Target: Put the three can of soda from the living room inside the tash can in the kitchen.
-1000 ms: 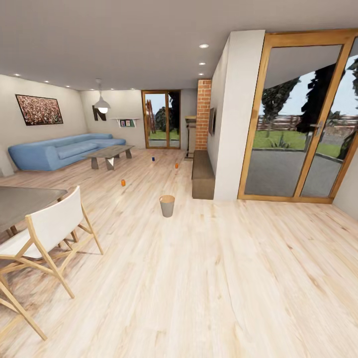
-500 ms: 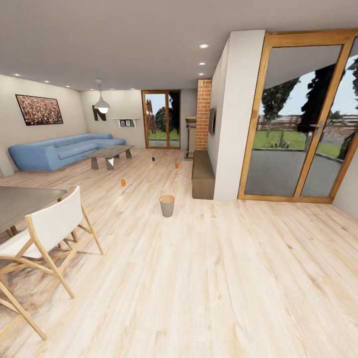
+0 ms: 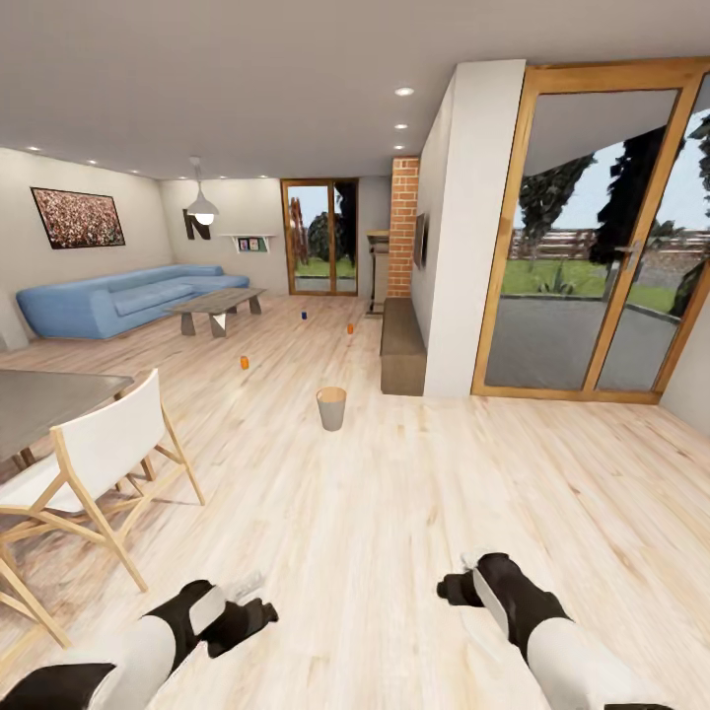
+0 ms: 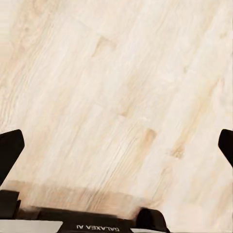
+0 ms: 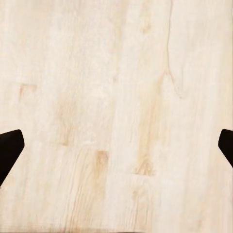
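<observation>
Three small soda cans stand on the wood floor far ahead: an orange can (image 3: 245, 363), a second orange can (image 3: 349, 329) and a dark blue can (image 3: 304, 316). The pale grey trash can (image 3: 331, 408) stands upright on the floor, nearer to me than the cans. My left gripper (image 3: 258, 609) and right gripper (image 3: 452, 590) hang low in the foreground, far from all of these. Each wrist view shows the left gripper (image 4: 116, 145) and the right gripper (image 5: 116, 145) with black fingertips wide apart over bare floorboards, holding nothing.
A white folding chair (image 3: 99, 463) and a grey table (image 3: 39, 399) stand at the left. A blue sofa (image 3: 118, 299) and low coffee table (image 3: 217, 306) sit far left. A bench (image 3: 401, 345), a brick pillar (image 3: 402, 227) and glass doors (image 3: 592, 247) are on the right.
Both arms have come up into the bottom of the head view, where earlier none showed. The cans, the trash can and the furniture have not moved.
</observation>
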`<state>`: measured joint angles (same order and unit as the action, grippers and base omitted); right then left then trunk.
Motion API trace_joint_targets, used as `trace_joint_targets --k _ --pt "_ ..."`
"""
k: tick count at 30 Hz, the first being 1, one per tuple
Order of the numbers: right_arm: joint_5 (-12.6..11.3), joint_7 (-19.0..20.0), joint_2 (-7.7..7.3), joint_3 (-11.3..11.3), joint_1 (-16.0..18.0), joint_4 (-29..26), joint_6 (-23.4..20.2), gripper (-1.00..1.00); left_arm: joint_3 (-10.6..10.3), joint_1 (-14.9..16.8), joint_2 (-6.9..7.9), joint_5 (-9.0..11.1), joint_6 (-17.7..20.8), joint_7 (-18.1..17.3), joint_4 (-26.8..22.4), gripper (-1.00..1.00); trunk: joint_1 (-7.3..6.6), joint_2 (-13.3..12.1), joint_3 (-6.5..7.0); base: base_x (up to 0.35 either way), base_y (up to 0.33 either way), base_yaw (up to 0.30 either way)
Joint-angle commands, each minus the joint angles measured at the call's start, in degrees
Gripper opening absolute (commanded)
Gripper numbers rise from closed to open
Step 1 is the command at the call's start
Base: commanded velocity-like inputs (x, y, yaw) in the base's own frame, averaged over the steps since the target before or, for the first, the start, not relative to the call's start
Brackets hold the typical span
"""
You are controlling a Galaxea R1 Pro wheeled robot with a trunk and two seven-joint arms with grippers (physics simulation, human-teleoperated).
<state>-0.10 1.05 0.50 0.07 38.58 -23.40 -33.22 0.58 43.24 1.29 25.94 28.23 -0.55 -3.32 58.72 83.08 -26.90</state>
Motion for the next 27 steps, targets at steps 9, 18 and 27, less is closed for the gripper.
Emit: trace_joint_targets --k 9,18,27 --pt "0.2 6.2 -2.96 0.3 -2.9 -24.8 -6.2 1.00 -0.7 -13.3 -2.77 2.8 0.3 4.8 -37.1 1.00 0.00 0.0 -0.03 0.010 0.007 0.000" --pt "0.0 6.5 -2.51 -0.1 -3.1 -26.9 -9.4 1.00 -0.4 -19.9 -2.72 3.3 -1.7 6.1 -44.5 1.00 0.00 0.0 -0.03 0.215 0.163 0.000" --pt "-0.6 5.2 -1.78 -0.5 -3.1 -26.1 -16.3 1.00 -0.4 -23.5 -3.09 3.4 -4.4 6.4 -48.0 1.00 0.00 0.0 -0.03 0.283 0.218 0.000"
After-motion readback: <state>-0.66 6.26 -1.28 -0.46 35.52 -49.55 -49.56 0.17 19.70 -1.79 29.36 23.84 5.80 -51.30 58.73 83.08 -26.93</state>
